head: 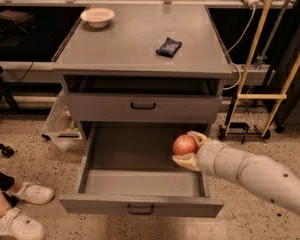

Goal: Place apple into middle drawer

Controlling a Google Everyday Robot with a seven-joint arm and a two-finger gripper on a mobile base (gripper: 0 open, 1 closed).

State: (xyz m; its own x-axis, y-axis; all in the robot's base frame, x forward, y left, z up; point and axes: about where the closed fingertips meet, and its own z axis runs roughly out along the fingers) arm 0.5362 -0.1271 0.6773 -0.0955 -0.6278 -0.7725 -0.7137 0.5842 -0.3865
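One grey cabinet (140,44), upper drawer (142,106) shut. Middle drawer (140,204) stands pulled out. Arm (250,174) reaches in from right. Gripper (189,149) over tray's right side, fingers clamped on apple (184,145). White bowl (97,17), dark packet (169,47) on cabinet top, well apart.
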